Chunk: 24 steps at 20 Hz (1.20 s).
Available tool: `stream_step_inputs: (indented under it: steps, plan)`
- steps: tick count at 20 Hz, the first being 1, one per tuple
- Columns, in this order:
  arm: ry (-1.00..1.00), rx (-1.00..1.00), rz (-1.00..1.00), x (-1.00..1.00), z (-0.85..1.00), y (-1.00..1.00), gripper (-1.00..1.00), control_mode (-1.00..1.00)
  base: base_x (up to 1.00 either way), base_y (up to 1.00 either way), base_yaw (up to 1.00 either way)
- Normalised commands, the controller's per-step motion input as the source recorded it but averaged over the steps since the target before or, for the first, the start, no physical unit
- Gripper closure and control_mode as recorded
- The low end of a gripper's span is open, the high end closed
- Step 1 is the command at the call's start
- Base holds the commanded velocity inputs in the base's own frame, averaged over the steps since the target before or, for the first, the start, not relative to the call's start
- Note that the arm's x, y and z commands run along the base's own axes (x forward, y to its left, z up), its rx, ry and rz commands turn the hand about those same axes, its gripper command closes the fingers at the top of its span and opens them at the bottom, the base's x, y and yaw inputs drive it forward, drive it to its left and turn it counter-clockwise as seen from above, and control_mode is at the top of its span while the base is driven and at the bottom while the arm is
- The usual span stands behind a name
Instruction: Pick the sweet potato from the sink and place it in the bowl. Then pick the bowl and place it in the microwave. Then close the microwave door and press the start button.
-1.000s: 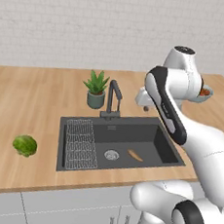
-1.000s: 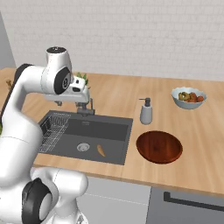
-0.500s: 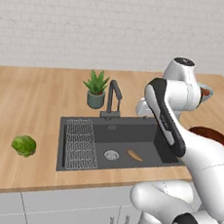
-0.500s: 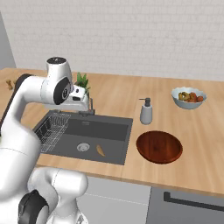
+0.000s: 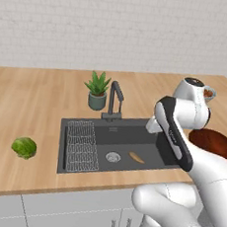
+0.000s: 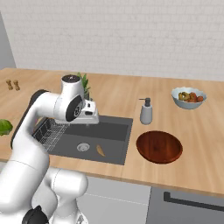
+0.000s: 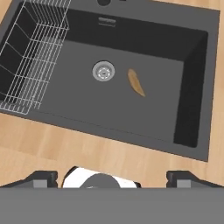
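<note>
Nothing of the task is done yet, by the look of it; the sweet potato (image 7: 136, 82) lies on the floor of the sink (image 7: 188, 92), just beside the round steel drain (image 7: 104, 71) and well apart from the wire rack (image 7: 30, 52) that fills the basin's other side; in the left base view it shows as a small orange-tan sliver (image 5: 137, 157) next to the drain, and in the right base view the same (image 6: 100, 150).

The tool (image 7: 111, 177) hangs above the sink, looking down into it; its two dark fingertips (image 7: 41, 177) stand far apart at the bottom of the hand view, spread about as wide as they go, and nothing is between them; it holds nothing. It sits high over the near rim of the basin, not yet down at the root.

The reddish-brown bowl (image 6: 159, 146) waits on the wooden table (image 6: 205, 131) just beside the sink, and it is bare inside; a soap dispenser (image 6: 146, 111) stands behind it, and a pale bowl of fruit (image 6: 189, 96) further back. A lettuce (image 5: 24, 147) lies on the table to the left of the sink, near the counter's front edge.

So every step is left: descend and grasp the sweet potato, drop it in the bowl, carry the bowl to the microwave, shut the door, press start.
</note>
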Motion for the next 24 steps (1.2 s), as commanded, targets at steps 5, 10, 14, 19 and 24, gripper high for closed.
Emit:
stream_step_inputs:
  steps: [5,10,14,19,24]
  plan:
    - [0.0,0.0,0.13,0.23,-0.47,-0.18,-1.0,-1.0,0.0,0.0,0.0]
    - [0.0,0.0,0.08,0.34,-0.48,-0.07,-1.0,-1.0,0.0,0.0,0.0]
    - [0.0,0.0,0.05,0.44,-0.37,0.0,-1.0,-1.0,0.0,0.0,0.0]
    - [0.0,0.0,0.05,0.38,-0.33,0.0,-1.0,-1.0,0.0,0.0,0.0]
    - [0.0,0.0,0.04,0.33,-0.44,-0.1,-1.0,-1.0,0.0,0.0,0.0]
